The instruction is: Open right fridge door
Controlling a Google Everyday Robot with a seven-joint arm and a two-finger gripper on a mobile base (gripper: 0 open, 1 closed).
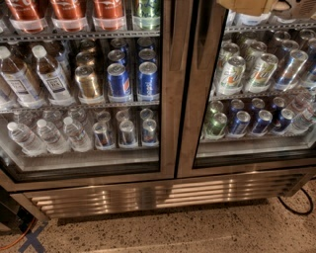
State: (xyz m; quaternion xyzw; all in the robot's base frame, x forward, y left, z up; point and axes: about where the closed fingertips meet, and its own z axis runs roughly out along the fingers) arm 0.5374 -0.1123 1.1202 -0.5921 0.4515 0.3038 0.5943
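1. The end effector (256, 5) was at the top edge of the camera view, on the right, in front of the upper part of the right fridge door (190, 99). Only a tan piece of it showed.
2. I could not tell how far open the end effector was, nor whether it had hold of anything.
3. The right fridge door filled the right half of the fridge. Its steel frame stood side by side with the frame of the left door (168, 99), with a dark seam between them, and it looked closed.
4. Through its glass, green-and-white cans (231, 74) lay tilted on the upper shelf, with blue cans (261, 121) on the shelf below.
5. Behind the left door were water bottles (47, 136) on the lowest shelf, 2 brown drink bottles (49, 74) above them, a gold can (89, 81) and blue cans (148, 81) beside those.
6. A ribbed steel grille (158, 195) ran under both doors, above a speckled floor (197, 232).
7. A black cable (296, 205) lay on the floor at the right, and an orange cable (15, 239) at the lower left.
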